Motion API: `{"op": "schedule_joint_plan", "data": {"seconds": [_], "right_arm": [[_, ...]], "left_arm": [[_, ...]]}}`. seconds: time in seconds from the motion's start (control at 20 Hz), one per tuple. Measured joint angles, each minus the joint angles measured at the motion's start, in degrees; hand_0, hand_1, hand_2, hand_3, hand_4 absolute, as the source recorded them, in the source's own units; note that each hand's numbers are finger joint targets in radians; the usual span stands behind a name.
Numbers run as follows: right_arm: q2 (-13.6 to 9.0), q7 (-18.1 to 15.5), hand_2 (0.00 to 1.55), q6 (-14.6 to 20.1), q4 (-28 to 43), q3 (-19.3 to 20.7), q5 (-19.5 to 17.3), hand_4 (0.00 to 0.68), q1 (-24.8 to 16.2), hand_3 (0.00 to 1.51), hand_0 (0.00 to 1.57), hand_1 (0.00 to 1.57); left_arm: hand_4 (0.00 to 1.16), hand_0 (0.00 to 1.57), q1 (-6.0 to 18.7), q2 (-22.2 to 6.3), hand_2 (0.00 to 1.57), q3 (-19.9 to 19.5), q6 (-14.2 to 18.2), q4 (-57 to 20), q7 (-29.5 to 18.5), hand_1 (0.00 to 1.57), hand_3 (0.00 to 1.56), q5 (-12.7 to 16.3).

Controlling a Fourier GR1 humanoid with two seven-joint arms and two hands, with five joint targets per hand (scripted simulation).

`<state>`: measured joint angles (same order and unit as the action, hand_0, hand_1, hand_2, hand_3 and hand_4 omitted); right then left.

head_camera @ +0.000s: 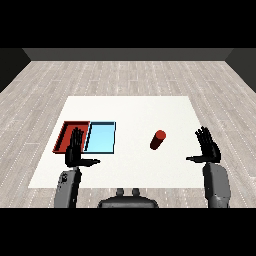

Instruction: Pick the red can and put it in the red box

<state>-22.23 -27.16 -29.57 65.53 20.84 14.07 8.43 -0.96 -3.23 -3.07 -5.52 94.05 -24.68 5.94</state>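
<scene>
A white tabletop (130, 107) fills the middle of the view, set on a pale wooden floor (125, 75). Toward its left side two shallow trays lie side by side and touching: the red tray (66, 129) on the outside and the light blue tray (102, 137) next to it, nearer the centre.

Two grey forearms come in from the lower corners. The left hand (75, 152) hovers over the near edge of the red tray, fingers straight and spread, thumb pointing inward, holding nothing. The right hand (207, 149) is raised at the right side of the tabletop, likewise spread and empty, thumb pointing toward the centre.

The red can (158, 139) stands upright on the bare tabletop, right of centre, between the blue tray and the right hand and touching neither. It is well apart from the red tray.

The task appears to be at its very start: the can is not yet grasped. The right hand is the closer one, so the next move likely calls for it to reach left to the can, curl round it, then carry it across the blue tray to the red one.
</scene>
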Motion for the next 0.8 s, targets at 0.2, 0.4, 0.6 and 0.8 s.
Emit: {"op": "schedule_joint_plan", "data": {"seconds": [0.2,0.4,0.6,0.8], "right_arm": [[0.5,2.5,0.0,1.7,-1.0,-0.6,0.0,0.0,3.3,0.0,0.0,0.0],[1.3,4.1,0.0,2.8,-1.5,-1.6,-0.2,0.0,5.0,0.0,0.0,0.0],[2.3,4.7,0.0,2.6,-4.1,-2.2,0.4,0.0,6.9,0.0,0.0,0.0],[3.8,3.6,0.0,2.6,-8.7,-3.0,0.2,0.0,9.1,0.0,0.0,0.0]], "left_arm": [[0.0,0.0,0.2,0.5,0.0,0.2,0.5,0.4,0.6,0.0,0.0,-0.1],[0.0,0.0,0.4,0.5,0.0,-0.5,0.2,-0.5,-0.6,0.0,0.0,0.3],[0.0,0.0,-0.5,1.0,0.0,0.1,0.1,-0.5,-1.4,0.0,0.0,0.2],[0.0,0.0,-0.5,0.5,0.0,-0.7,-0.2,-0.1,-0.9,0.0,0.0,0.7]]}}
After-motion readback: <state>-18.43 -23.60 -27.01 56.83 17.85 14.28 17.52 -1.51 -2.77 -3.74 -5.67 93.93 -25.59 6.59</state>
